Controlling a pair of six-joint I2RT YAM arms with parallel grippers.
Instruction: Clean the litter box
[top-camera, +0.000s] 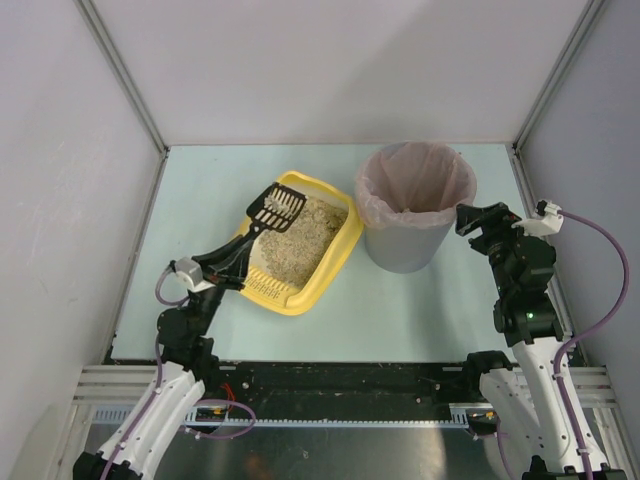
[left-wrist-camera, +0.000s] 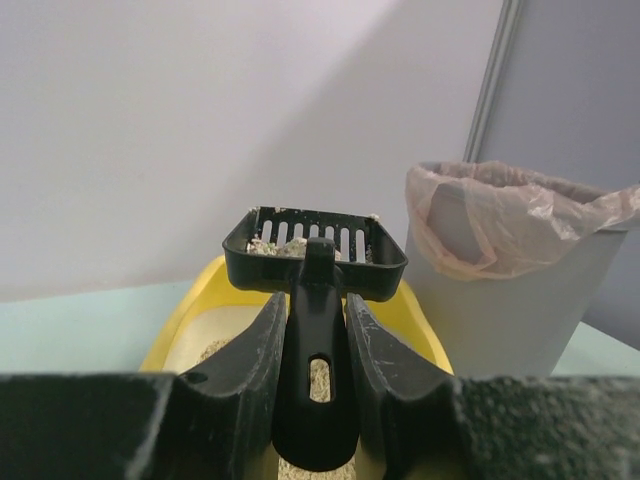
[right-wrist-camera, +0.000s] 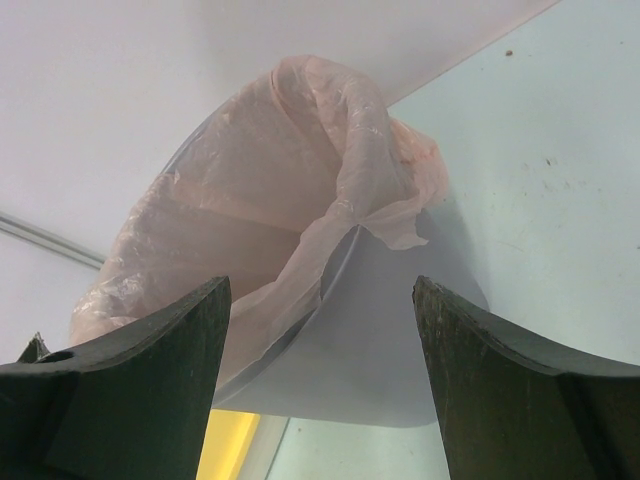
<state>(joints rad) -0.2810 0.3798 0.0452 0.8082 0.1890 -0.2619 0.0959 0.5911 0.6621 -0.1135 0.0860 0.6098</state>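
The yellow litter box (top-camera: 335, 262) lies left of centre on the table, with beige litter (top-camera: 305, 240) spread inside it. My left gripper (top-camera: 238, 260) is shut on the handle of a black slotted scoop (top-camera: 276, 206). The scoop head is raised over the box's far left corner. In the left wrist view the scoop (left-wrist-camera: 315, 255) holds a few pale clumps, and its handle sits between my fingers (left-wrist-camera: 250, 360) above the litter box (left-wrist-camera: 195, 300). My right gripper (top-camera: 470, 220) is open, close against the right side of the bin (right-wrist-camera: 370, 350), with nothing between its jaws.
A grey round bin (top-camera: 405, 245) with a pinkish liner (top-camera: 415, 180) stands right of the litter box, almost touching it. White enclosure walls stand at the back and both sides. A corner of the litter box (right-wrist-camera: 225, 445) shows below the bin in the right wrist view.
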